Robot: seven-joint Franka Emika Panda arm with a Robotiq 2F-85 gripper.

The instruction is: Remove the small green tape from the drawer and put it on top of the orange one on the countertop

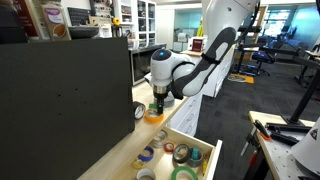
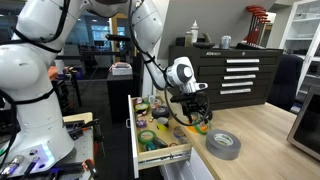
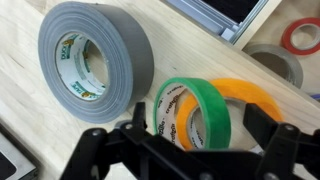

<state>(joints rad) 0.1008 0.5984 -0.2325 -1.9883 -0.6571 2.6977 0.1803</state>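
In the wrist view the small green tape [image 3: 205, 115] lies tilted over the orange one [image 3: 262, 100] on the countertop [image 3: 40, 120], overlapping it and leaning toward the grey roll. My gripper [image 3: 200, 140] hangs just above them with its black fingers spread wider than the green ring, and neither finger touches it. In both exterior views the gripper [image 1: 158, 104] [image 2: 196, 115] hovers low over the orange roll [image 1: 153, 118] beside the open drawer [image 1: 208, 152] [image 2: 137, 128]. The green ring can just be made out there.
A wide grey tape roll [image 3: 95, 55] [image 2: 222, 145] lies on the countertop right next to the orange one. The drawer holds several coloured rolls [image 1: 180, 153]. A large black panel [image 1: 65, 85] stands along the counter. A black tool cabinet [image 2: 235, 72] stands behind.
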